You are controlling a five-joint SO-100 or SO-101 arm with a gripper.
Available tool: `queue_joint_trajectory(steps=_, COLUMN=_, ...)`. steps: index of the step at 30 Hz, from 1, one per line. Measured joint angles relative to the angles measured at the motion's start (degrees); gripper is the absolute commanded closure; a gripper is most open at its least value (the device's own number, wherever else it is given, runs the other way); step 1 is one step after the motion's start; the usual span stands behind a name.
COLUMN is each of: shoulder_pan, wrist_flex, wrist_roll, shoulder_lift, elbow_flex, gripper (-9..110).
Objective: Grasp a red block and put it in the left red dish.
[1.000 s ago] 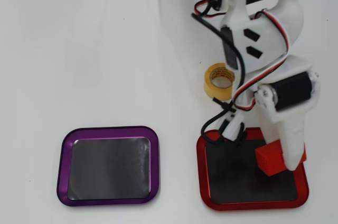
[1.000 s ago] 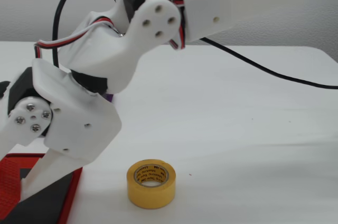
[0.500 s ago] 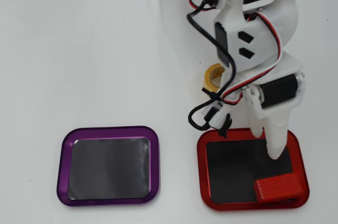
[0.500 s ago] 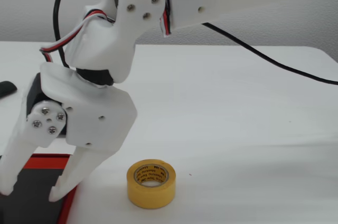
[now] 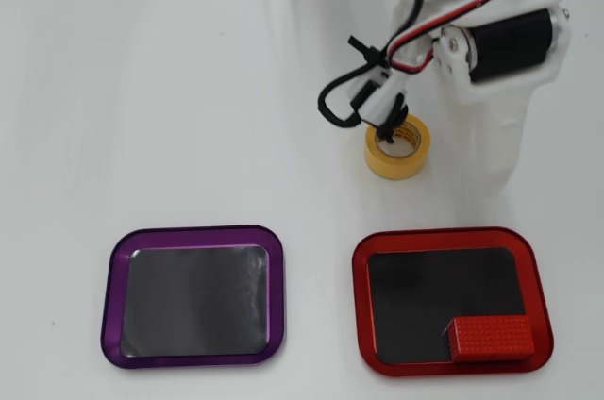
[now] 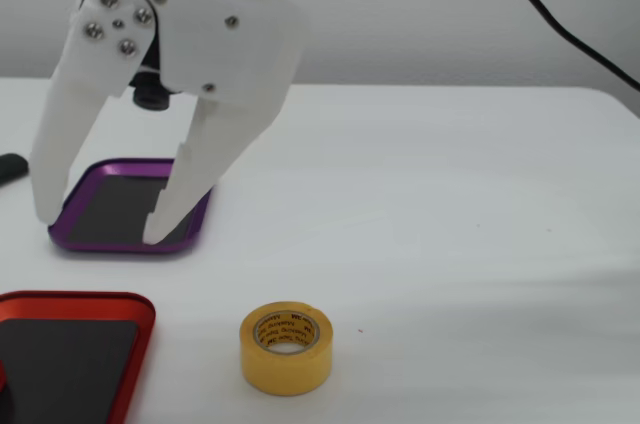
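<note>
Red block (image 5: 490, 337) already lying flat inside the red dish (image 5: 361, 301), tucked into the near right corner in the overhead view, one edge against the rim; probably let go there, so the placing looks done. Pincer (image 6: 100, 226) empty, fingers spread apart, hanging clear above the white surface (image 6: 450, 194) in the fixed view, well apart from the block. Likely backed off to leave the dish free. Purple dish (image 5: 111, 301) beside the red one, nothing in it. Yellow tape roll (image 5: 397, 161) standing on its flat side between arm and dishes, untouched. By count: one block, two dishes, one tape roll, one pincer.
</note>
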Motion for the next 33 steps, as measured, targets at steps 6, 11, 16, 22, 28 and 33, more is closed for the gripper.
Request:
queue_joint_trajectory(steps=6, shoulder_pan=0.00, wrist_flex=4.75, wrist_roll=3.16, shoulder_lift=3.25, elbow_flex=0.88, gripper=86)
queue_joint_trajectory(steps=11, shoulder_pan=0.00, wrist_flex=4.83, wrist_roll=3.43, shoulder_lift=17.49, elbow_flex=15.21, gripper=86)
queue_joint_trajectory(steps=16, shoulder_pan=0.00, wrist_flex=4.83, wrist_roll=3.43, shoulder_lift=34.98, elbow_flex=33.31, gripper=86)
queue_joint_trajectory(steps=22, shoulder_pan=6.15, wrist_flex=4.22, wrist_roll=3.43, shoulder_lift=56.34, elbow_flex=54.76, gripper=86)
queue_joint_trajectory(steps=28, shoulder_pan=9.58, wrist_flex=1.49, wrist_roll=3.43, shoulder_lift=76.90, elbow_flex=73.92, gripper=86)
queue_joint_trajectory(steps=33, shoulder_pan=10.37, wrist_flex=-6.42, wrist_roll=3.43, shoulder_lift=93.34, elbow_flex=89.91, gripper=86)
